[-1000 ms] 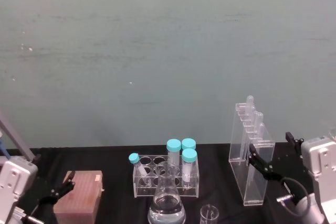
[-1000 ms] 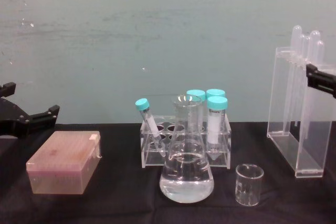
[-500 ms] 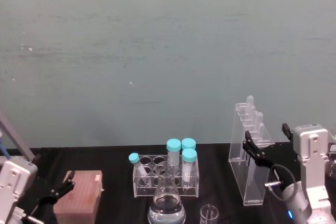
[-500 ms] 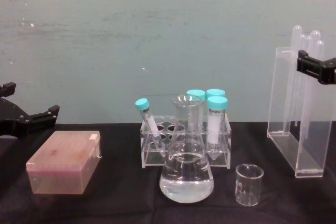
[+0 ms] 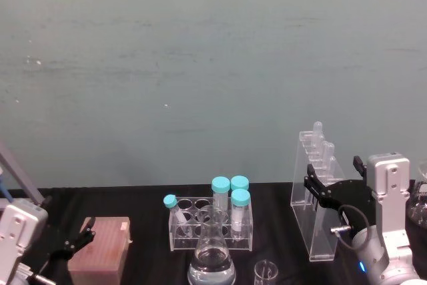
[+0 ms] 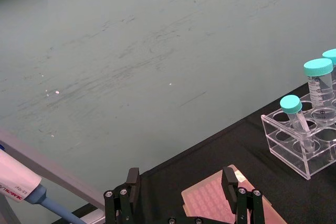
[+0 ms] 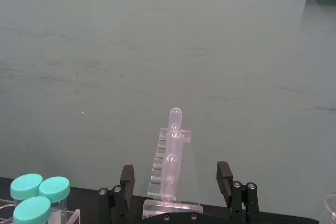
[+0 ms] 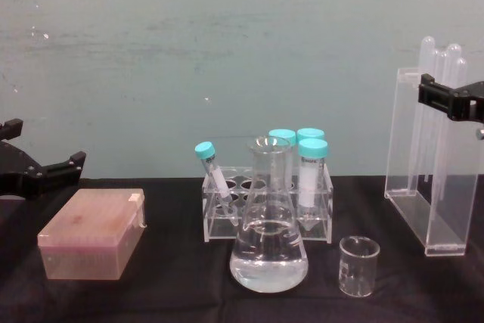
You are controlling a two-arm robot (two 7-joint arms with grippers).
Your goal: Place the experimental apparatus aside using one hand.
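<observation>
The tall clear pipette rack [image 5: 319, 199] stands at the right of the black table, also in the chest view [image 8: 426, 187]. My right gripper [image 5: 333, 178] is open at the rack's upper part, from the right. In the right wrist view the rack [image 7: 170, 174] shows between the spread fingers of the right gripper [image 7: 176, 182]. The conical flask [image 8: 269, 251] with clear liquid stands front centre, the small beaker [image 8: 358, 266] to its right. My left gripper [image 8: 45, 168] hangs open at the far left, over the pink box.
A clear tube rack [image 8: 266, 209] with teal-capped tubes stands behind the flask. A pink tip box [image 8: 92, 234] lies at the left. More glassware [image 5: 420, 205] sits at the far right edge. A pipette [image 6: 21, 187] leans at the left.
My right gripper has risen and shifted left, from the rack's middle height up to its top part. The labware and the left arm have stayed put.
</observation>
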